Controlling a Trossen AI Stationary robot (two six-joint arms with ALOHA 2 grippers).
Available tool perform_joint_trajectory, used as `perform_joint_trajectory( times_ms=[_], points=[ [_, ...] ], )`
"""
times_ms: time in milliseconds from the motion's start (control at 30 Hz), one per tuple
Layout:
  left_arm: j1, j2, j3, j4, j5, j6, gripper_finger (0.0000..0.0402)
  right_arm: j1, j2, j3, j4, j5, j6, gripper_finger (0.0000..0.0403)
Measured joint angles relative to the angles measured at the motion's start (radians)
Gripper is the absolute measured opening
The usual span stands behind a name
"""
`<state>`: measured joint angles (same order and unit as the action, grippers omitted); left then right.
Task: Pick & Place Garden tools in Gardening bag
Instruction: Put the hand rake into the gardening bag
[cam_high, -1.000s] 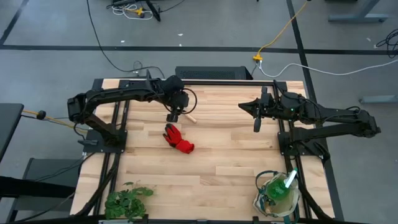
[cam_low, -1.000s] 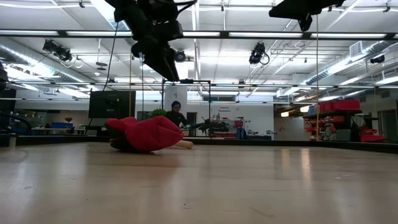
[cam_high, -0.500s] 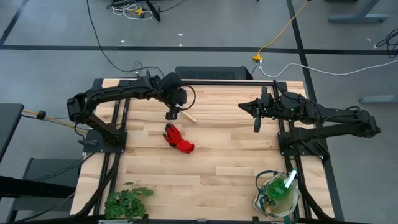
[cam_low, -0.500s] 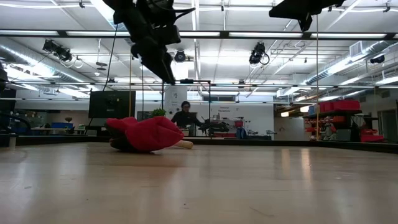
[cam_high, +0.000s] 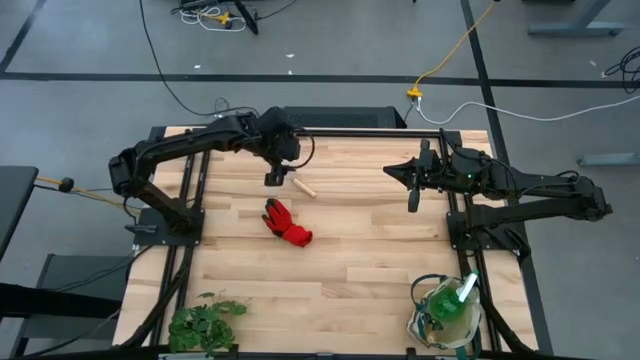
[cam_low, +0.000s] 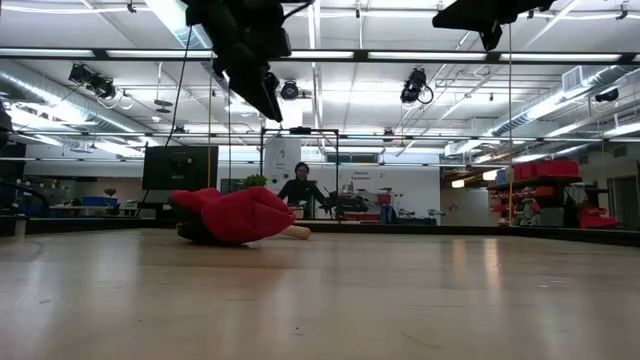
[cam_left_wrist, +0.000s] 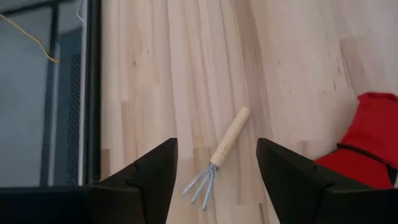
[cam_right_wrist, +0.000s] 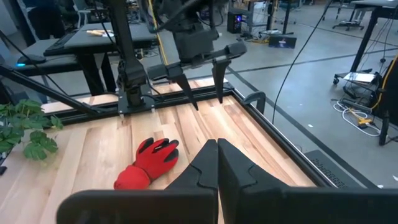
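Note:
A wooden-handled hand rake (cam_left_wrist: 216, 163) lies flat on the table, near its far edge. My left gripper (cam_left_wrist: 216, 144) hangs open above the rake, one finger to each side and clear of it. In the high view this gripper (cam_high: 274, 178) covers the tines, so only the handle (cam_high: 303, 188) shows. The red glove (cam_high: 287, 223) lies flat a little nearer. The gardening bag (cam_high: 415, 303) stands at the near right corner with a green spray bottle (cam_high: 450, 300) inside. My right gripper (cam_high: 392, 172) waits shut, high over the far right.
A leafy green plant bunch (cam_high: 205, 322) lies at the near left corner. Bare wood stretches between the glove and the bag. A black rail (cam_high: 350, 131) runs along the far edge. In the low view a person (cam_low: 300, 188) sits in the room behind.
My left gripper has risen a little above the rake and drifted slightly toward the table's far left, its fingers still apart. The rake and glove have stayed where they were.

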<state>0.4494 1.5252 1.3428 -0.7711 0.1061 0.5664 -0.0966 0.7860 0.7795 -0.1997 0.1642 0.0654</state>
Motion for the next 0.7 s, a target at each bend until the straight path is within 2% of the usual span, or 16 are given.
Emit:
perform_joint_trajectory(
  times_ms=[133,700],
  points=[
    [0.009,0.037,0.015,-0.027,0.030,0.033,0.0227,0.000,0.000,0.000,-0.002,0.000,0.000,0.0000],
    [0.007,0.210,0.015,-0.044,0.028,0.214,0.0227,0.000,0.000,0.000,-0.018,0.000,0.005,0.0000]
  ],
)
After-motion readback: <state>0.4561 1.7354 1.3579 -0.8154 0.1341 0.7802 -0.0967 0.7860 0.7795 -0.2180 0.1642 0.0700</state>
